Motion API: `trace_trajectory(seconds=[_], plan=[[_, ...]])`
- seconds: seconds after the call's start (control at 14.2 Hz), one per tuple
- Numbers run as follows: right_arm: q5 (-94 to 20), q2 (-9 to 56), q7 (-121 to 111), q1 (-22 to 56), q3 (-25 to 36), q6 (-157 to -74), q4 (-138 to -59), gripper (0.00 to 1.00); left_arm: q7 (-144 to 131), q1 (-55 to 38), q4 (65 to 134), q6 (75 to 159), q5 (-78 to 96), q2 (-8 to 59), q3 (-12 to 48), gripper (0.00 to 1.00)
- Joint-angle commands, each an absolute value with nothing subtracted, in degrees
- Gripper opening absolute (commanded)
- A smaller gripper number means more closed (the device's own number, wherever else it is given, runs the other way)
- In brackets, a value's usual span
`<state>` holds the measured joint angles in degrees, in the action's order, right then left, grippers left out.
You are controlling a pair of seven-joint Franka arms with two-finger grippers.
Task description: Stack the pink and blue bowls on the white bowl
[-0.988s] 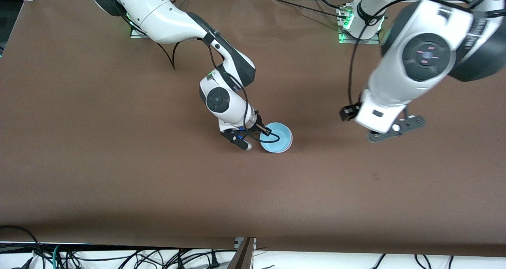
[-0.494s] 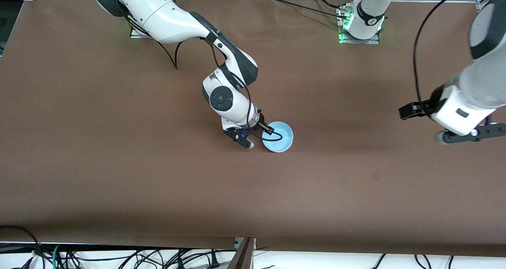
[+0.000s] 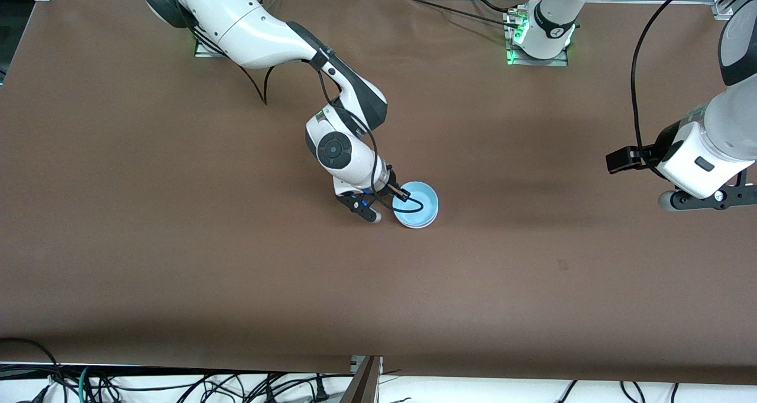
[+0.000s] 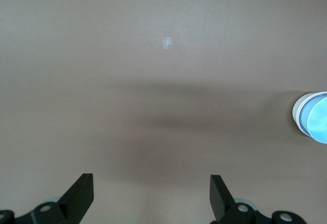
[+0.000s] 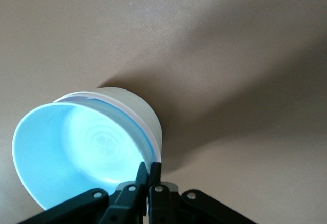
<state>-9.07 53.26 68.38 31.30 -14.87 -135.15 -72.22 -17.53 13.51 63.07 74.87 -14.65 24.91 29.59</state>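
Now we see the right gripper [image 5: 148, 175] pinching the blue bowl [image 3: 416, 205] rim, nested on the white bowl [image 5: 138, 111]; left gripper [image 4: 152, 196] spread wide, empty, above bare table [image 3: 177, 213].

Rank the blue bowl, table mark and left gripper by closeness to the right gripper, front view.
1. blue bowl: rim pinched by the right gripper.
2. table mark: nearer the camera, toward the left arm's end.
3. left gripper: open, over that end.

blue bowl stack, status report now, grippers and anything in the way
Right gripper shut on blue bowl rim; bowl nested in white bowl. Left gripper open, empty, over bare table. Pink bowl not visible. Nothing in the way.
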Motion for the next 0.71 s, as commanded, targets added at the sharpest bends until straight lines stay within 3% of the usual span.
trace_trajectory(seconds=[0.0,0.07,0.14,0.21,0.42,0.64], plan=[[-6.9,55.1,69.9,32.4,-14.4,-135.3,-69.9,0.00,-15.8,14.8,64.9,74.6,-12.7,22.7,29.8,1.00],[-6.9,55.3,69.8,32.4,-14.4,-135.6,-69.8,0.00,-15.4,14.7,65.7,74.9,-12.7,21.9,29.8,1.00],[-6.9,55.2,69.9,32.4,-14.4,-135.5,-69.7,0.10,-15.2,14.6,68.4,76.0,-12.6,20.2,29.6,1.00],[-6.9,55.1,69.9,32.4,-14.3,-135.4,-69.7,0.99,-15.2,14.5,71.7,78.5,-12.4,17.9,29.4,1.00],[-6.9,54.4,69.4,32.2,-13.4,-130.9,-69.1,1.00,-15.2,13.9,76.0,81.3,-10.6,14.6,27.4,1.00],[-5.6,50.9,63.6,30.6,-10.6,-113.6,-62.0,1.00,-15.2,12.4,80.7,86.3,-9.7,11.7,24.6,1.00]])
